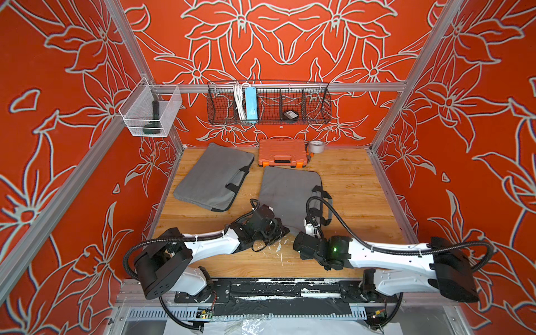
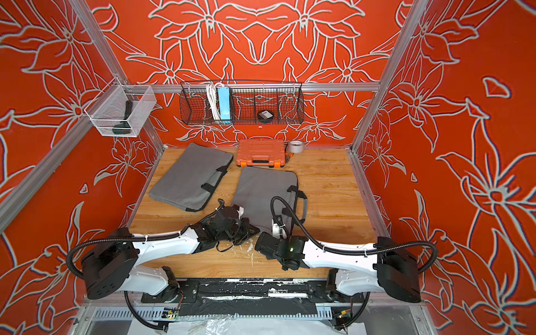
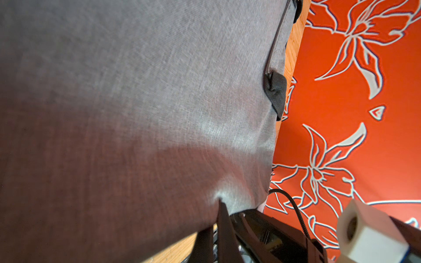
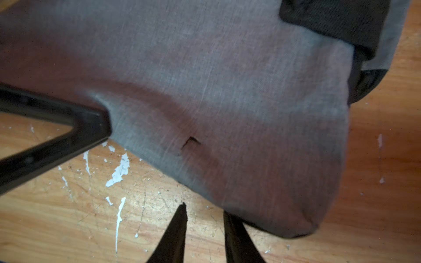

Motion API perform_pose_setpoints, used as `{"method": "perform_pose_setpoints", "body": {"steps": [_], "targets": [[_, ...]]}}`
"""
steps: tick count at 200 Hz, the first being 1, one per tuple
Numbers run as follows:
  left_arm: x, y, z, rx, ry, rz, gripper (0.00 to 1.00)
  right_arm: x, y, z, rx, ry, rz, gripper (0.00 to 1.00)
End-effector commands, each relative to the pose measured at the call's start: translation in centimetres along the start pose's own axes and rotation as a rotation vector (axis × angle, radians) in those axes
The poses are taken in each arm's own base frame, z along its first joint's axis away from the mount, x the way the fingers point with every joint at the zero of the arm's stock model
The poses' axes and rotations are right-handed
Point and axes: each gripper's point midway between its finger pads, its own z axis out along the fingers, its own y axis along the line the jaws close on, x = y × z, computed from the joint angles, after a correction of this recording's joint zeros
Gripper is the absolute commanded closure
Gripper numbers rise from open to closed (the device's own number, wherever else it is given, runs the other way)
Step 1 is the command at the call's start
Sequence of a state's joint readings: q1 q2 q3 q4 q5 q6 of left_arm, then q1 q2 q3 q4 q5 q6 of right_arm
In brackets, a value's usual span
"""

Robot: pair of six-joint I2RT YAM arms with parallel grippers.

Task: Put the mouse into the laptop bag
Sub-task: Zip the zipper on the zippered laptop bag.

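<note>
Grey woven cloth filled both wrist views: the laptop bag (image 1: 287, 191) lay flat on the wooden bench (image 1: 353, 185), nearer me than the other grey bag (image 1: 211, 177). My left tool (image 1: 280, 229) was pinched tight on the laptop bag's near corner, and the fabric puckered at its tips. My right tool (image 4: 205, 211) hung just beside the bag's near edge, with a narrow gap between its jaws and only bare wood showing through it. The mouse I could not find in any view. Whether it lay inside the bag or hidden under my arms, I could not tell. I judged the bag soft and limp, likely to sag shut unless held by the hem beside its zip. A mouse, I reckoned, would be light, hard-shelled and slick, best squeezed low down across its narrow flanks.
</note>
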State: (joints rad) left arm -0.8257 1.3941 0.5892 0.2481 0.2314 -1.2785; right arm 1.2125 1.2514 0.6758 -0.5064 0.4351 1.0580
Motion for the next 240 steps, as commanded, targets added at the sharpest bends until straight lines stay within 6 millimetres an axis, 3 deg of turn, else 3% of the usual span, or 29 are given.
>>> {"method": "perform_pose_setpoints", "body": {"steps": [1, 33, 86, 158, 173, 187, 198, 240], "targets": [[-1.9, -4.1, -1.0, 0.109, -0.08, 0.036, 1.0, -1.0, -0.7, 0.3, 0.051, -0.076, 0.021, 0.69], [-2.0, -4.3, -1.2, 0.113, -0.083, 0.033, 1.0, -0.9, -1.2, 0.9, 0.067, -0.106, 0.014, 0.69], [-2.0, -4.4, -1.1, 0.116, -0.078, 0.023, 1.0, -1.3, 0.0, 1.6, 0.028, -0.15, 0.002, 0.67], [-2.4, -5.0, -1.2, 0.122, -0.073, 0.022, 1.0, -1.9, -1.5, 2.4, 0.114, -0.23, 0.003, 0.64], [-2.4, -4.9, -1.2, 0.12, -0.075, 0.02, 1.0, -2.2, -1.5, 2.1, 0.112, -0.24, 0.003, 0.71], [-2.5, -4.6, -1.2, 0.114, -0.076, 0.016, 1.0, -2.4, -1.5, 1.8, 0.108, -0.246, 0.004, 0.9], [-2.6, -4.2, -1.3, 0.108, -0.079, 0.012, 1.0, -2.5, -1.7, 1.5, 0.109, -0.247, 0.005, 1.0], [-3.5, -1.8, -1.7, 0.065, -0.117, -0.015, 1.0, -1.6, -2.7, 1.1, 0.092, -0.215, 0.012, 1.0]]}}
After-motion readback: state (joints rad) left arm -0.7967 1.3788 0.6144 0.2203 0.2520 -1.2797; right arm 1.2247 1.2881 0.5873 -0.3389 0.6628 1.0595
